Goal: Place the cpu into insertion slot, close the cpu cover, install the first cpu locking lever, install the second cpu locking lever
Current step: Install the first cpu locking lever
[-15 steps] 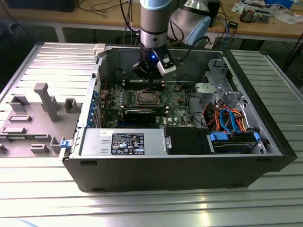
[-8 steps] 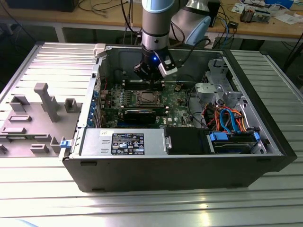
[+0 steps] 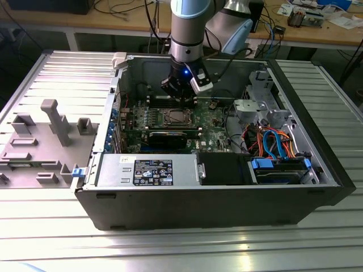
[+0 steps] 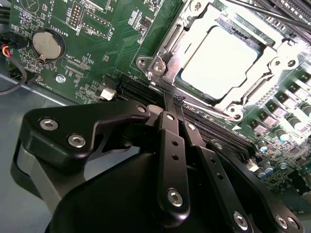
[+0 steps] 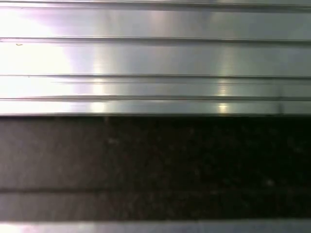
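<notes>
One cpu (image 4: pixel 218 60) sits socketed (cover (image 4: pixel 194 29) down), pincer (image 4: pixel 172 99) beside.

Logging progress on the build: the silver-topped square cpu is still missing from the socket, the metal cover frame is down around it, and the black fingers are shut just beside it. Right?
Not quite. The silver-topped square cpu already sits in the black-and-grey insertion slot, as the second wrist view shows. The rest holds: the thin silver metal cover frame lies down around it, and the gripper has its black fingers shut just beside the socket.

little print on the motherboard (image 4: pixel 97 43) reads clearly.
</notes>
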`<control>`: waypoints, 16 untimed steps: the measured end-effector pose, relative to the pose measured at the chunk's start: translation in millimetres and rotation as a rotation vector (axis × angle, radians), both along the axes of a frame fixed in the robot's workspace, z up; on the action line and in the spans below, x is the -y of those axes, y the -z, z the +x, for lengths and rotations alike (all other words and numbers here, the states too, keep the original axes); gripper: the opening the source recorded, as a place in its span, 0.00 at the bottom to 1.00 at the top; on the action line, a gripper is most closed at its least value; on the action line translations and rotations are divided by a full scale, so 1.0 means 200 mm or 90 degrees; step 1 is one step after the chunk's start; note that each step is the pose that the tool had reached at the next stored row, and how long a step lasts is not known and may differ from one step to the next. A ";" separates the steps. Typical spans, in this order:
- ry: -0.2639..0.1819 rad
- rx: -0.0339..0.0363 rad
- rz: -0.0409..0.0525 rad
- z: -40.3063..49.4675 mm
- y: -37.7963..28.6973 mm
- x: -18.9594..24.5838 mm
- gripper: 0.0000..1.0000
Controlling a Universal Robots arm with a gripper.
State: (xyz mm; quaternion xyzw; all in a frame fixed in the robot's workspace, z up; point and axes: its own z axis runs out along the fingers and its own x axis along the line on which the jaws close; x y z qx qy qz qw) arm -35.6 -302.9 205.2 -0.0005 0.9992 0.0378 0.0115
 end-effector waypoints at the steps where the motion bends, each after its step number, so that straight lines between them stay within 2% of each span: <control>1: 0.000 0.0001 0.0001 0.000 0.000 0.000 0.11; 13: 0.000 0.0001 0.0002 0.000 -0.006 0.000 0.11; 16: 0.000 0.0000 -0.0020 0.001 -0.003 0.000 0.11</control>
